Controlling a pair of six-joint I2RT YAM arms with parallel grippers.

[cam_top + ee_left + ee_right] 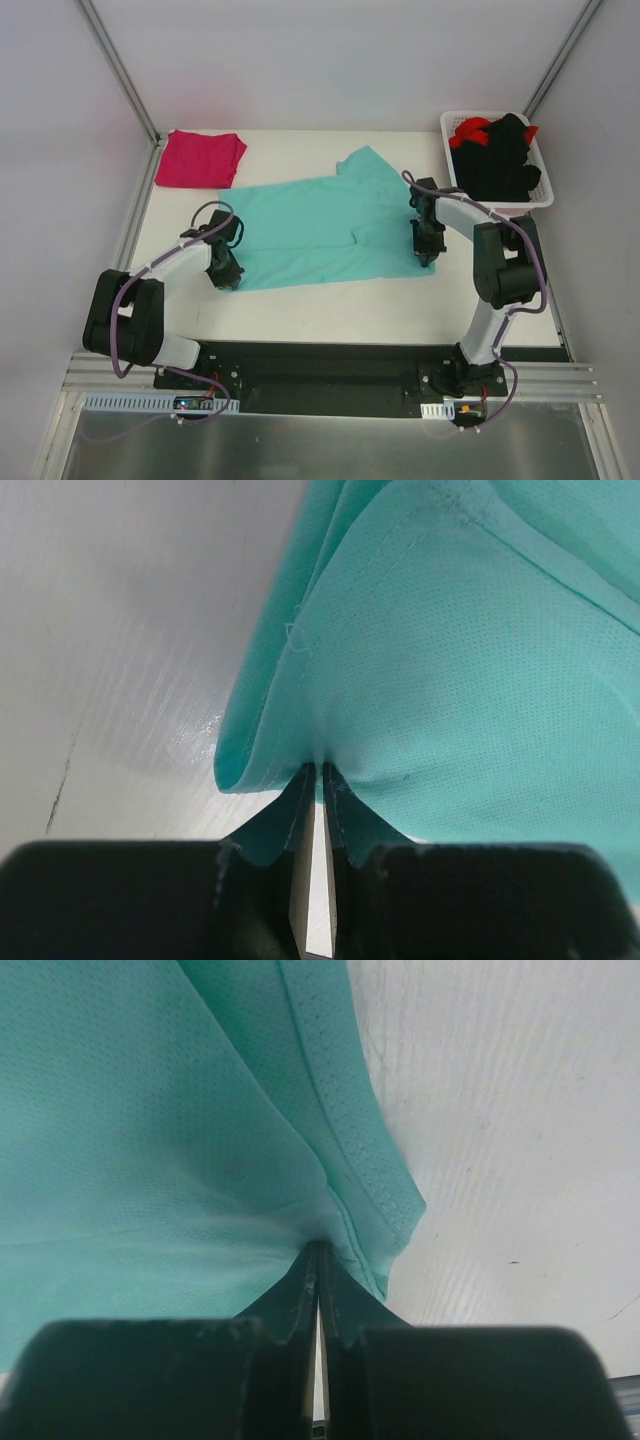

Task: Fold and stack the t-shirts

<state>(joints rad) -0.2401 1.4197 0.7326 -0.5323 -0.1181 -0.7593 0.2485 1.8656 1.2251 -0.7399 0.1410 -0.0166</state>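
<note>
From above, the teal t-shirt [320,225] lies spread on the counter [350,310], with the folded pink t-shirt [200,158] beyond its far left end. Left wrist: the left pincer [318,772] is pinched tight on the teal t-shirt's edge. Right wrist: the right pincer [318,1250] is clamped on its hemmed corner.

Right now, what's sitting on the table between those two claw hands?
The teal t-shirt spreads across the whole stretch, as the top camera shows. The left gripper and right gripper each pinch its edge at one end.
</note>
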